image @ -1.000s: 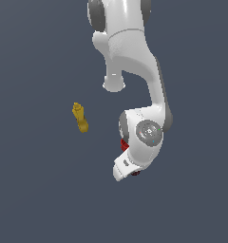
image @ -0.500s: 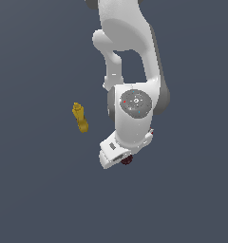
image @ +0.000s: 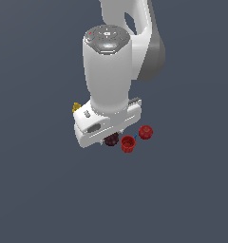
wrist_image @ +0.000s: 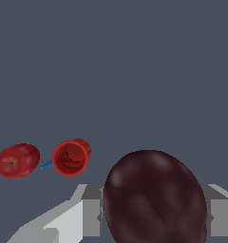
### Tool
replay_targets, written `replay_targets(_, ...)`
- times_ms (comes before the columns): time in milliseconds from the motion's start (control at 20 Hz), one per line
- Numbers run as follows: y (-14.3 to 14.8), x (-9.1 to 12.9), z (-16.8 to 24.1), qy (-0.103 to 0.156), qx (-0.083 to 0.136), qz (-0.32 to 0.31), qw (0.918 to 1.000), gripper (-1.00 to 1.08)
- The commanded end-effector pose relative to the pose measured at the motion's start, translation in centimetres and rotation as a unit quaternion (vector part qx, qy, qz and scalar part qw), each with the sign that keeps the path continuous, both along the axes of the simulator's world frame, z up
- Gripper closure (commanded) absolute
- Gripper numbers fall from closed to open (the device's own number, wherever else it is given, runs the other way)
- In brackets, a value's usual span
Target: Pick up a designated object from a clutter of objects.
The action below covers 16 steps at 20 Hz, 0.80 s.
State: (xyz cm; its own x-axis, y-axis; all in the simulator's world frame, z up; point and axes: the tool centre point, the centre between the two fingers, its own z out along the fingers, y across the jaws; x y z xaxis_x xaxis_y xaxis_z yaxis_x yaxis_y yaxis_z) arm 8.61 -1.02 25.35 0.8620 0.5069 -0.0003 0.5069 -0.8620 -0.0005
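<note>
Maroon ball (wrist_image: 156, 199) between tool (wrist_image: 151, 211) fingers, red cup (wrist_image: 71, 157) near.

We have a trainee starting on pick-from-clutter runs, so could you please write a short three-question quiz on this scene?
1. True or false: in the wrist view the maroon ball sits between the two fingers.
2. Multiple choice: in the exterior view, which item lies nearest the maroon ball? A) red cup B) red ball C) yellow bottle
3. Fill in: the yellow bottle is mostly hidden behind the ____ in the exterior view.

Key
1. True; a finger shows on each side of it, though contact cannot be judged.
2. A
3. arm
</note>
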Motion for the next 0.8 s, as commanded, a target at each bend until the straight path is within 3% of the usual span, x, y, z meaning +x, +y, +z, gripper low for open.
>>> replay_targets(0, -1.4, -0.6, 2.8, 0.000, 0.000, 0.000, 1.0000, 1.08)
replay_targets(400, -5.5, -2.0, 10.8, 0.000, 0.001, 0.000, 1.0000, 1.08)
replay_targets(750, -7.7, -2.6, 15.0, 0.000, 0.000, 0.000, 1.0000, 1.08)
